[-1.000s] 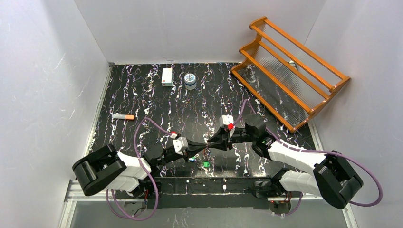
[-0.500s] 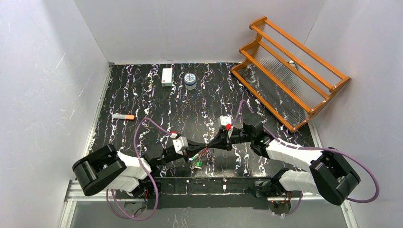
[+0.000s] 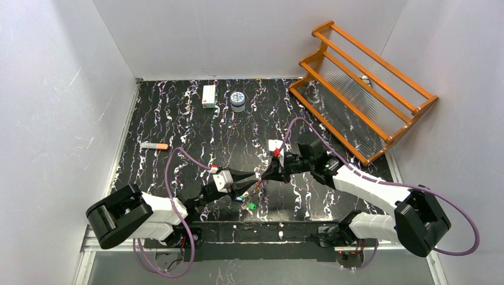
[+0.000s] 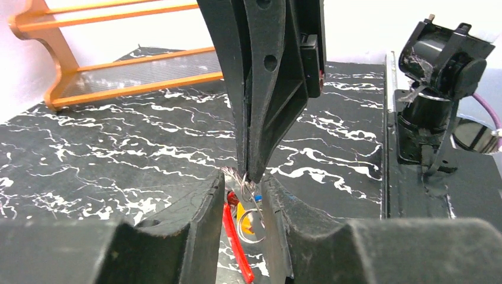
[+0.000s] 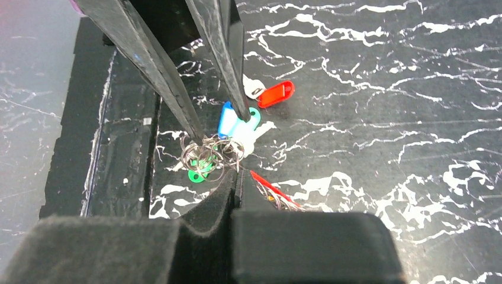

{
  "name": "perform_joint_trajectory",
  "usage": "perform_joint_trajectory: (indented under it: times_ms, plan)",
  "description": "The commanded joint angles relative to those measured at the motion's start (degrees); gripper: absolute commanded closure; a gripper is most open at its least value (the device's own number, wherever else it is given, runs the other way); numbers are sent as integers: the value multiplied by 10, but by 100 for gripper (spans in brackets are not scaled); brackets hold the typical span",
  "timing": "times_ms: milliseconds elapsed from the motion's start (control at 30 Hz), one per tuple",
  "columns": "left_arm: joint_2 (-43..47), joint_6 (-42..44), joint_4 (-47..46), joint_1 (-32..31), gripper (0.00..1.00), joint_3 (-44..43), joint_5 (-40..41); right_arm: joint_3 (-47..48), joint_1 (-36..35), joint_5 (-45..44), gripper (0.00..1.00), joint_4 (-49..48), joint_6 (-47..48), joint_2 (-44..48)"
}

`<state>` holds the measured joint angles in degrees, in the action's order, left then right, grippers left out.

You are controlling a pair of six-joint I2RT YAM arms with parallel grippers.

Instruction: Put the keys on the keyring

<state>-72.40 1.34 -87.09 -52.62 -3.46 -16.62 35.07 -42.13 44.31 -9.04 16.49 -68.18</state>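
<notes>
The keyring point(image 5: 204, 155) is a bunch of thin silver rings pinched at the tip of my shut right gripper point(image 5: 237, 176). From it hang keys with a green cap point(image 5: 197, 173), a blue cap point(image 5: 228, 121) and a long red tag point(image 5: 269, 188). A red-capped key point(image 5: 277, 93) shows further down; I cannot tell whether it hangs or lies on the table. My left gripper point(image 4: 243, 184) stands open around the bunch, one finger on each side, and a ring point(image 4: 254, 223) dangles in the gap. In the top view both grippers point(image 3: 258, 177) meet at the near middle of the table.
An orange wooden rack point(image 3: 362, 89) leans at the back right. A white box point(image 3: 208, 95) and a small round tin point(image 3: 238, 100) stand at the back. An orange-tipped marker point(image 3: 154, 145) lies at the left. The right arm's base point(image 4: 441, 89) is beside the table edge.
My left gripper has opened and let go of the ring. My right gripper has shut on the keyring, and the right arm's wrist has turned a little.
</notes>
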Motion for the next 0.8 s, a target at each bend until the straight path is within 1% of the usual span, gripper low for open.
perform_joint_trajectory:
  times_ms: [0,167,267,333,533,767]
  plan:
    - [26,36,20,0,71,-7,26,64,-2,-45,99,148,50,2]
    - [38,72,114,0,71,-41,1,111,-20,-109,99,242,74,-14]
    - [38,92,147,0,71,-54,0,138,-40,-154,99,300,92,-28]
    - [36,105,170,0,71,-62,-5,149,-51,-167,99,321,104,-38]
    - [14,128,223,0,71,-93,-60,155,-73,-180,99,321,107,-46]
    - [-19,132,255,0,72,-120,-117,156,-77,-179,99,313,107,-47]
